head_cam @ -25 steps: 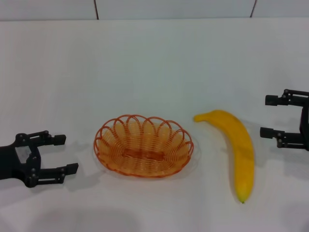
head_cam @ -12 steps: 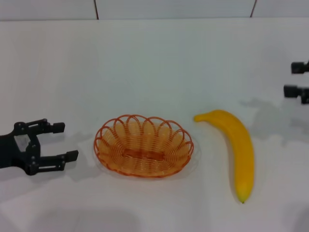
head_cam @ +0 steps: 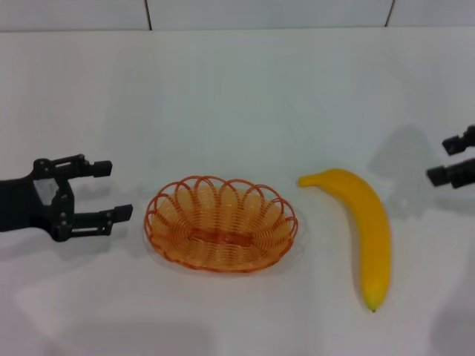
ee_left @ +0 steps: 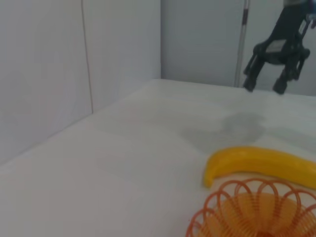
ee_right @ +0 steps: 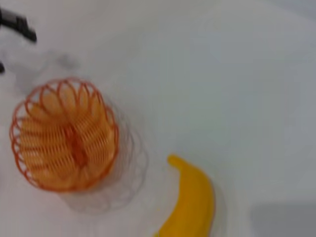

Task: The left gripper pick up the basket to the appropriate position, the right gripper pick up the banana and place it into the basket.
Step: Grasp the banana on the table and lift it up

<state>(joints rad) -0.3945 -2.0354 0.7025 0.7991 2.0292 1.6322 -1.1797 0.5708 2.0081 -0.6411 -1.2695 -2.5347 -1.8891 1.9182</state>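
Observation:
The orange wire basket [head_cam: 221,222] stands empty on the white table [head_cam: 237,96]. It also shows in the left wrist view [ee_left: 256,212] and the right wrist view [ee_right: 64,134]. My left gripper [head_cam: 107,190] is open, just left of the basket's rim and apart from it. The yellow banana [head_cam: 367,230] lies right of the basket, stem end toward it; it shows in the left wrist view [ee_left: 261,165] and the right wrist view [ee_right: 192,202]. My right gripper [head_cam: 451,159] is open at the right edge, raised above the table, right of the banana; it shows far off in the left wrist view [ee_left: 269,81].
A tiled wall [head_cam: 267,13] runs behind the table. A wall panel [ee_left: 74,64] stands beside the table in the left wrist view.
My left gripper has moved right and a little farther back, toward the basket. My right gripper rose toward the far right, then came back down and inward. Basket and banana have not moved.

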